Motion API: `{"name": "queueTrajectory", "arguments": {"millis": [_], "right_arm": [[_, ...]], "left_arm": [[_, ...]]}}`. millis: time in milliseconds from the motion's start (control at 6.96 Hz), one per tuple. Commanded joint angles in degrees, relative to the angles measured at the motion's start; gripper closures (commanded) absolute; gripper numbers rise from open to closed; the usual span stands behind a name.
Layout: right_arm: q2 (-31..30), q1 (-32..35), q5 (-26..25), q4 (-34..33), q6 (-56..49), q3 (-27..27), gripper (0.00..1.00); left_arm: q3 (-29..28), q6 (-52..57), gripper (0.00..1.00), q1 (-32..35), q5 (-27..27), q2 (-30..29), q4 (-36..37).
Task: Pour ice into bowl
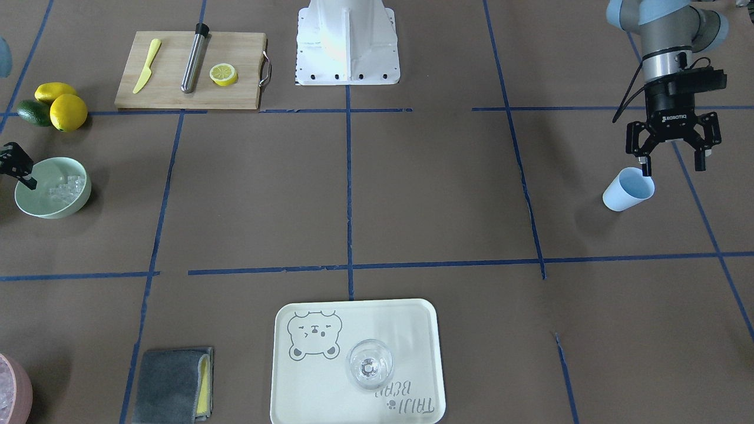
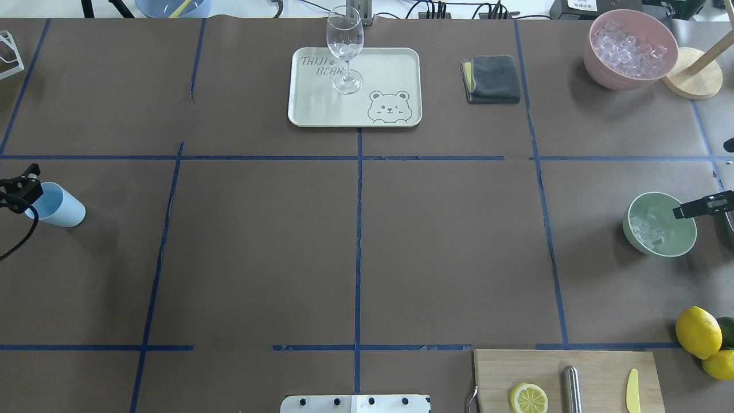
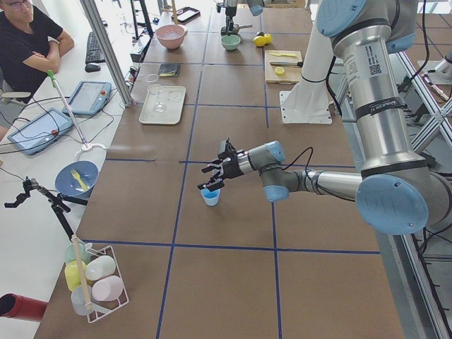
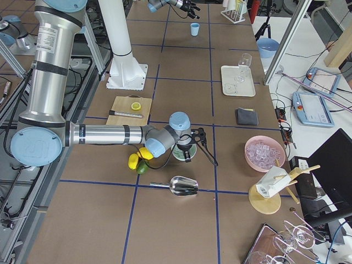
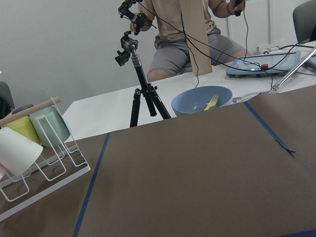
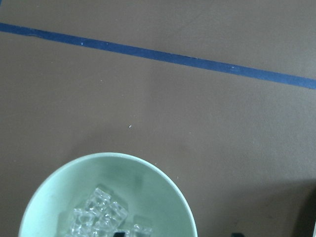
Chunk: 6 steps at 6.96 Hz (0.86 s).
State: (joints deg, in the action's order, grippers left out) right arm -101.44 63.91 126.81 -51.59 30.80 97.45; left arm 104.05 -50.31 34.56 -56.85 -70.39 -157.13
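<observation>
The pale mint-green bowl (image 2: 659,225) stands at the table's right end with a small heap of clear ice cubes (image 2: 648,230) in it; it also shows in the front view (image 1: 53,188) and the right wrist view (image 6: 108,187). My right gripper (image 1: 20,174) hovers over the bowl's outer rim, open, with one finger over the inside. My left gripper (image 1: 671,162) is open at the far left end, just above a light blue cup (image 1: 628,189), one fingertip (image 1: 646,171) at the cup's rim. The cup looks empty.
A pink bowl of ice (image 2: 631,51) stands at the back right, a metal scoop (image 4: 184,187) beyond the mint bowl. Lemons (image 2: 697,331) and a cutting board (image 2: 567,378) lie front right. A tray (image 2: 395,69) with a wine glass (image 2: 346,51) and a grey cloth (image 2: 493,77) are at the back.
</observation>
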Motion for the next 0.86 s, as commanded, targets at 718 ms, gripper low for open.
{"name": "queueTrajectory", "arguments": {"millis": [718], "right_arm": [[3.4, 21.9, 4.8, -40.3, -36.5, 12.2, 0.00]], "left_arm": [[1.3, 35.2, 0.00, 37.1, -58.0, -7.2, 22.3]]}}
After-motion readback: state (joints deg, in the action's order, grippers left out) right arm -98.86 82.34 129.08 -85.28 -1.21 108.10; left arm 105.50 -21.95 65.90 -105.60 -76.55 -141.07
